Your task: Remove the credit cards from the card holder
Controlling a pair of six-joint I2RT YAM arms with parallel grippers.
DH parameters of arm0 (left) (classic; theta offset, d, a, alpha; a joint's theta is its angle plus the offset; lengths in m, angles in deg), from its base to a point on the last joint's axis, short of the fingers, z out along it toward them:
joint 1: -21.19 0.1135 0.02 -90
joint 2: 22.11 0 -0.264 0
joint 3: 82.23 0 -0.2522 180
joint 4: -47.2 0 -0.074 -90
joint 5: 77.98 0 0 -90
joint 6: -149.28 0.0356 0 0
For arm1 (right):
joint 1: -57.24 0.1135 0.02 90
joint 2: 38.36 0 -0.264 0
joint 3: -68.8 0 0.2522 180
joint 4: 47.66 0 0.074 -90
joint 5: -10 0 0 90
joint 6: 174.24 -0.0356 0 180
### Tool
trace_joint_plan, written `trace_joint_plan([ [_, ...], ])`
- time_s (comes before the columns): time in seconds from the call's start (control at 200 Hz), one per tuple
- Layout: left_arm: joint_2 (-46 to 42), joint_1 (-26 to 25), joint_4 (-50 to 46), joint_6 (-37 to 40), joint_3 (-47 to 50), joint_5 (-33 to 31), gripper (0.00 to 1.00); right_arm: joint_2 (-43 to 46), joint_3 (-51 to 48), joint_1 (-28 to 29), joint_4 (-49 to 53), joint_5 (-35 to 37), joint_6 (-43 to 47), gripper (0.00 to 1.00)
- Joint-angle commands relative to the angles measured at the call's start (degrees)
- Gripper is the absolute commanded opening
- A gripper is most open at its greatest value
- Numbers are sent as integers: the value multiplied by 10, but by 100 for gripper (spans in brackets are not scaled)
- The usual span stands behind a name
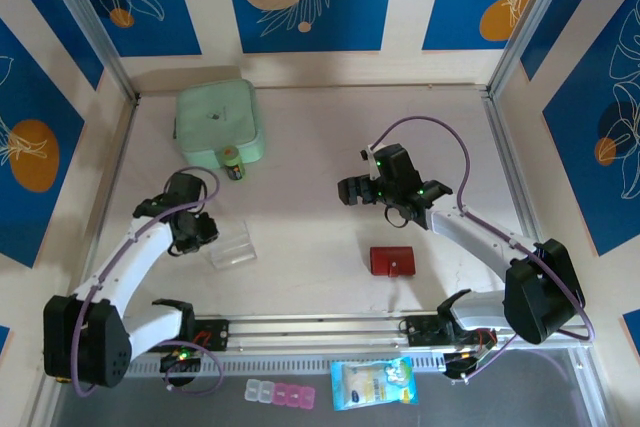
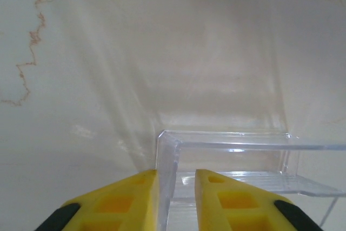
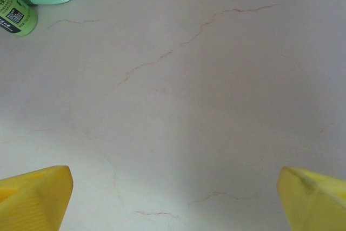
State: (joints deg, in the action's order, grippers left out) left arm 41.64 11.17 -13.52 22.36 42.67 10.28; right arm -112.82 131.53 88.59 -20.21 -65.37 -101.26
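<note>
Overhead, the red wallet (image 1: pixel 392 261) lies lower centre, with the right gripper (image 1: pixel 350 190) spread wide. The left wrist view shows the left gripper (image 2: pixel 175 187) narrowed astride a clear stand's (image 2: pixel 232 158) wall; grip uncertain.

No legible wording, brand or number anywhere; on the small green bottle (image 3: pixel 27 24), a label (image 3: pixel 13 18) with a black block and tiny pale print, too blurred to read. On the lid of the pale green container (image 1: pixel 220 122), one small dark mark, too small to make out; on the blue-and-white packet (image 1: pixel 372 384) at the near edge, below the arm bases, a printed picture, lettering illegible.
</note>
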Motion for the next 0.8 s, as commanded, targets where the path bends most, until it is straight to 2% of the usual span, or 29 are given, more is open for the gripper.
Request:
trace_joint_plan([
  [0.0,8,-4,4,15,5,-9,21,4,18,5,15,7,-1,97],
  [0.405,47,-4,20,37,3,-29,11,15,6,9,21,17,-9,97],
  [0.795,49,-10,17,46,-15,-21,0,39,-2,9,26,24,-14,97],
])
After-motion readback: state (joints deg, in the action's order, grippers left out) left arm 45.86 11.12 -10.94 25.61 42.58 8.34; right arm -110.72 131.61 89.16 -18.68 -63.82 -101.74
